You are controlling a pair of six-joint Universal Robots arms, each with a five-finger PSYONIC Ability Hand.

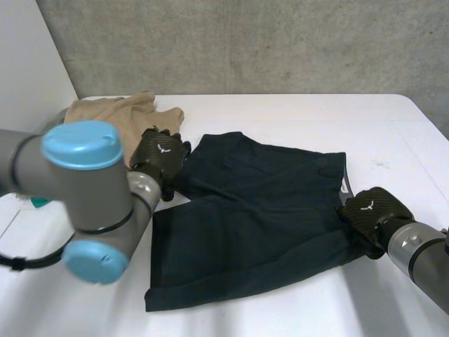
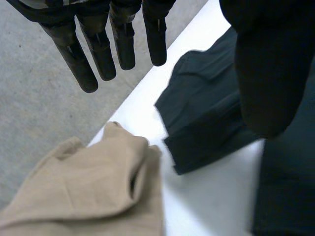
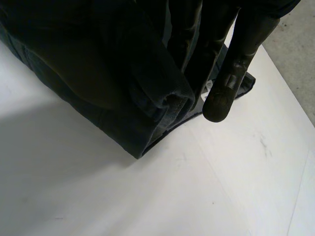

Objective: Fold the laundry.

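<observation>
Grey concrete wall (image 1: 245, 42), white table (image 1: 280, 112), dark shorts (image 1: 259, 217), tan garment (image 1: 112, 112)

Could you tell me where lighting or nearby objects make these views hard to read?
Head view: the left arm, close to the lens, hides part of the beige garment; the dark shorts show only faint creases. Left wrist view: the thumb of the left hand looms dark beside the bright table. Right wrist view: the right hand barely separates from the shorts, black on dark.

Robotics lab, test rig, bare concrete wall (image 1: 245, 42), plain white table (image 1: 280, 112), blue-capped robot arm (image 1: 105, 203)
</observation>
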